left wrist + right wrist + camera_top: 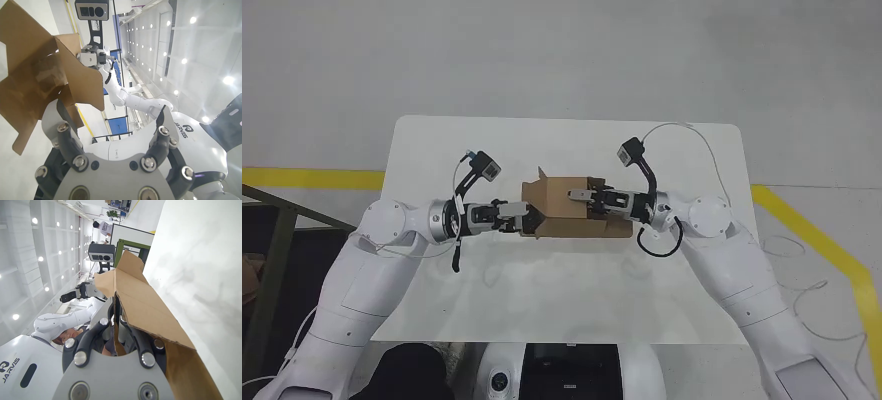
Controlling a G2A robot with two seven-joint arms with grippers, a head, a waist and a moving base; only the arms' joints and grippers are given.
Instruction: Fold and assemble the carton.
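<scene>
Carton (567, 208) part-folded, flaps splayed, mid-desk (662, 290), well off all edges; resting or lifted, cannot tell. Right tool (115, 315) clamped on carton wall edge, fingertips partly hidden by cardboard. Left tool (112, 106) fingers wide apart at carton's left end, one tip behind flap, contact unclear.

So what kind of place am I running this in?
Probably a big industrial hall or robot test floor: a high white ceiling with rows of spotlights, and yellow floor marking beside the white table.
</scene>
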